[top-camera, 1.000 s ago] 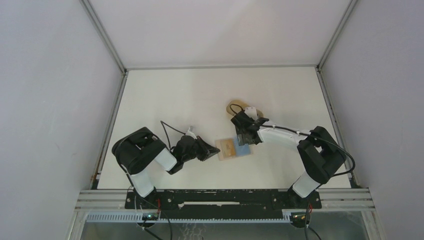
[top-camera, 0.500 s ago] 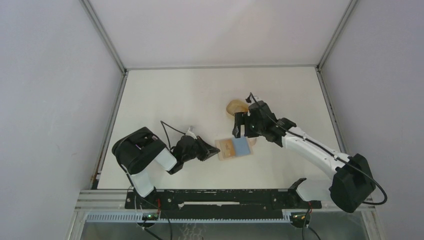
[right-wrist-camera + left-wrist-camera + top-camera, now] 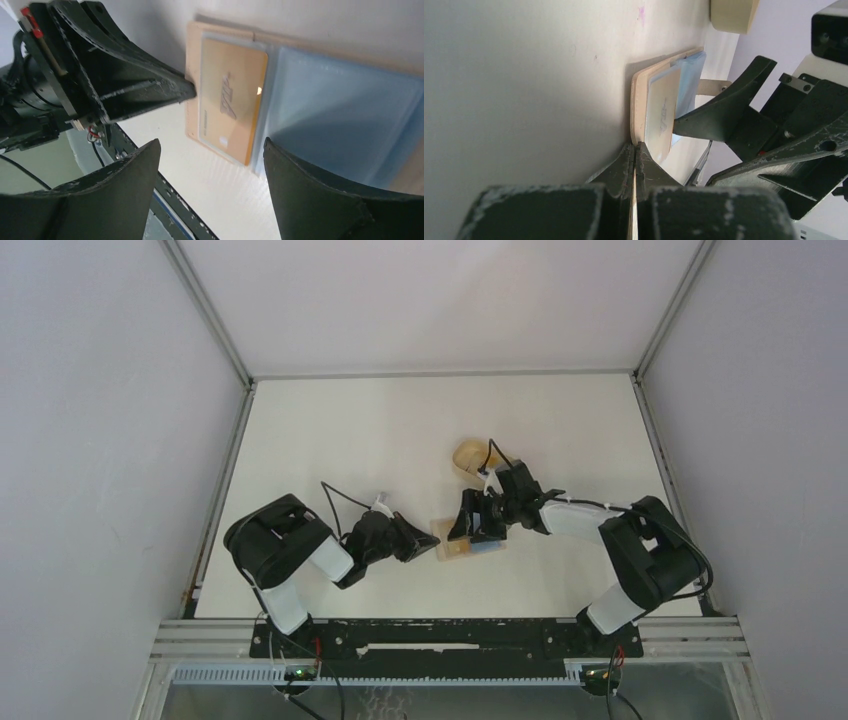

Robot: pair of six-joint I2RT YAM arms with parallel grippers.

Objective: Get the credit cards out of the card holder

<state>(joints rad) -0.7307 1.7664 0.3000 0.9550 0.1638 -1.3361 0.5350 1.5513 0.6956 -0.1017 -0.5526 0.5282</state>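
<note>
Right arm has folded back in since half a second ago: its elbow sits much closer to the base, and the right gripper (image 3: 470,528) has moved from beside the tray to right over the wallet. Left side hasn't budged.

Going left to right: the left gripper (image 3: 428,545) is lying low on the table (image 3: 340,440), pinched tight on the near-left edge of the card holder (image 3: 452,552). The left wrist view shows both fingers squeezed onto that tan edge. The card holder is lying open and flat near the middle of the table, just in front of both arms.

The credit cards (image 3: 232,100) are still tucked in it. The one on the left is a tan-looking card with a scribbled mark, behind a clear pocket. To its right is a blue-grey card (image 3: 340,115), or maybe just a sleeve, honestly can't tell.

The right gripper's fingers (image 3: 310,195) are spread wide with nothing between them, straddling the cards from just above. Whether a tip actually touches the wallet, I can't tell.

Behind all that, on the far side, sits the oval tan tray (image 3: 467,455).
</note>
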